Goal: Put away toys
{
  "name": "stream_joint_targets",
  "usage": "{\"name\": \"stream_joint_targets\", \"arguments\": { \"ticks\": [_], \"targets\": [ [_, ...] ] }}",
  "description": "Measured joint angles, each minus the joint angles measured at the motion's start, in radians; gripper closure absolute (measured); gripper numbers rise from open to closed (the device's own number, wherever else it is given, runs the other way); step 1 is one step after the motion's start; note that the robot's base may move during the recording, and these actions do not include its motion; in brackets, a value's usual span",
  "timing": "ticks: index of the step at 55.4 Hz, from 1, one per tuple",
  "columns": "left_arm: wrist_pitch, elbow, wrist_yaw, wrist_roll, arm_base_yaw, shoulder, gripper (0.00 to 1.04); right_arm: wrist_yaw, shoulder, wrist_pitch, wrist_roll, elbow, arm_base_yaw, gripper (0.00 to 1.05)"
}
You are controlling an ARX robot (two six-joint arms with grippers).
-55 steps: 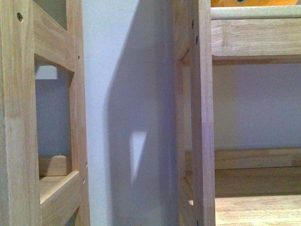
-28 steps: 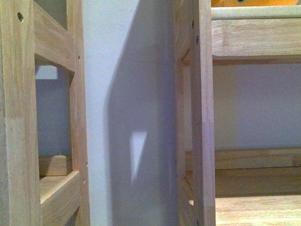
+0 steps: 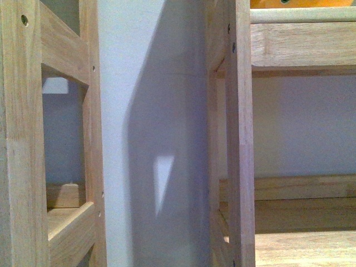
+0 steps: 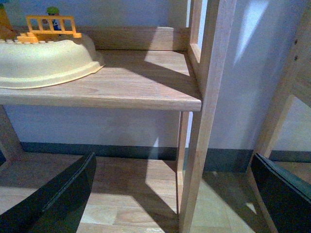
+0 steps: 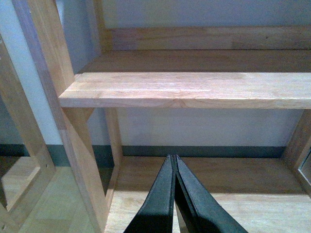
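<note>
Only a thin orange-yellow strip of the plush toy [image 3: 311, 3] shows, at the very top of the front view, resting on the upper board of the right wooden rack [image 3: 303, 44]. Neither gripper appears in that view. In the left wrist view my left gripper [image 4: 172, 160] is open, its dark fingers [image 4: 63, 194] spread wide either side of a rack post [image 4: 201, 126], holding nothing. My right gripper [image 5: 173, 160] is shut with nothing in it, hovering above the low shelf board [image 5: 243, 189].
A cream tub [image 4: 43, 60] with a yellow toy fence [image 4: 51, 25] on it sits on the left rack's shelf [image 4: 146, 92]. Two wooden racks [image 3: 22, 139] flank a white wall strip [image 3: 150, 111]. A middle shelf board [image 5: 194, 90] lies ahead of the right gripper.
</note>
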Motion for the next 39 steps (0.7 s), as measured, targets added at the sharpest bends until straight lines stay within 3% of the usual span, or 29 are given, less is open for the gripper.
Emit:
{"name": "stream_joint_targets", "arguments": {
  "ticks": [12,27,33,39],
  "targets": [
    [0.000,0.000,0.000,0.000,0.000,0.000,0.06,0.000,-0.003,0.001,0.000,0.000,0.000,1.01],
    [0.000,0.000,0.000,0.000,0.000,0.000,0.06,0.000,-0.003,0.001,-0.002,0.000,0.000,0.61],
    [0.000,0.000,0.000,0.000,0.000,0.000,0.06,0.000,-0.003,0.001,-0.002,0.000,0.000,0.37],
    [0.000,0.000,0.000,0.000,0.000,0.000,0.06,0.000,-0.003,0.001,-0.002,0.000,0.000,0.22]
  ]
}}
